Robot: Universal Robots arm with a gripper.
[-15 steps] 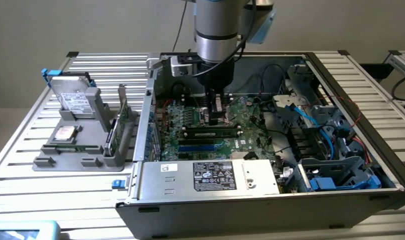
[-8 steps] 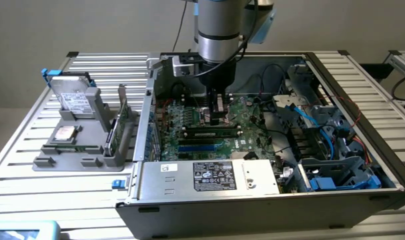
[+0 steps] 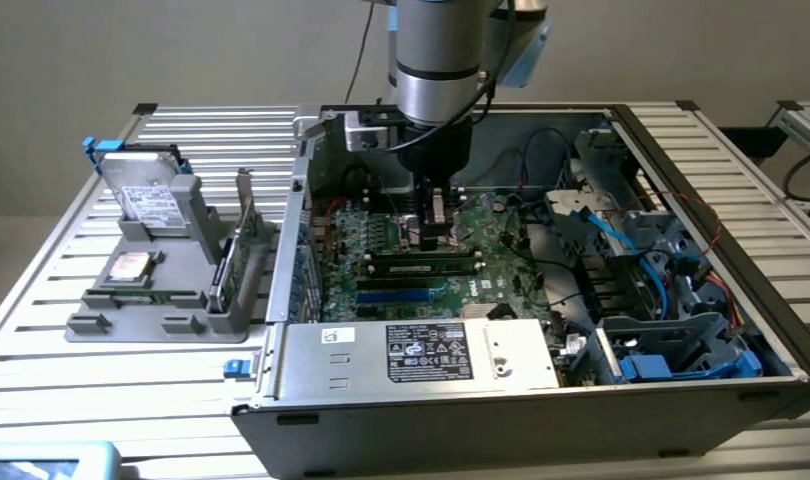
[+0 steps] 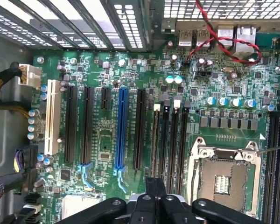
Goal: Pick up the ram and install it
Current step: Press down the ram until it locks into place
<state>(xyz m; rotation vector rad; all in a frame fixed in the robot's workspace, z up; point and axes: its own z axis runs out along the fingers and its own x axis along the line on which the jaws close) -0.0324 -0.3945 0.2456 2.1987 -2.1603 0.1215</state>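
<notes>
Closed gripper low inside the open computer case

Nearest, the power supply (image 3: 419, 352); behind it the ram (image 3: 419, 268) sits in a motherboard (image 4: 107, 140) slot (flat, level), with the gripper (image 3: 436, 236), fingers together, just above its far edge.

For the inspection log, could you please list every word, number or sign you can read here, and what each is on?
Only "DELL", on the motherboard, can be read with certainty.
Power supply label: rows of print and marks, too small to read.
Small sticker beside it: unreadable.
Other motherboard markings: too fine to read.
Hard drive label: blurred.
</notes>
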